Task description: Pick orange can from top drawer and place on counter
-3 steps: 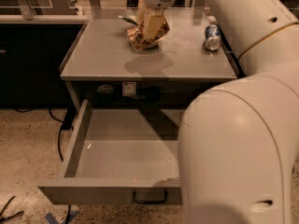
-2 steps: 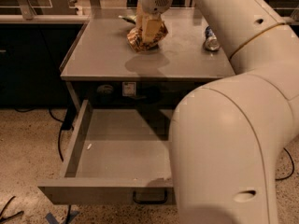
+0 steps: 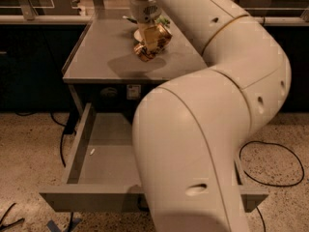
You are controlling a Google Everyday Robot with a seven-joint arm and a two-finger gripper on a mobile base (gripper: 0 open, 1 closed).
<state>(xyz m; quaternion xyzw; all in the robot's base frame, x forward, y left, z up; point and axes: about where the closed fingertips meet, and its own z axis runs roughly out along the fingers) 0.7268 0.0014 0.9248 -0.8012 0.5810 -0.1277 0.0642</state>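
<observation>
The orange can (image 3: 154, 43), shiny orange-gold, hangs tilted in my gripper (image 3: 149, 32) just above the back middle of the grey counter (image 3: 101, 52). It casts a shadow on the counter to its left. The gripper is shut on the can, reaching down from the white wrist at the top of the camera view. The top drawer (image 3: 91, 197) stands pulled open below the counter. The part of its floor that shows is bare apart from a small white speck. My big white arm hides the drawer's right half and the counter's right side.
Dark side counters (image 3: 29, 57) flank the grey cabinet. Black cables (image 3: 270, 168) lie on the speckled floor to the right, and another runs down at the left of the drawer. A white plate-like thing (image 3: 139, 34) sits behind the can.
The can stays held over the back of the counter. My arm has swung across the view and now covers the counter's right side, where a blue and silver can showed before.
</observation>
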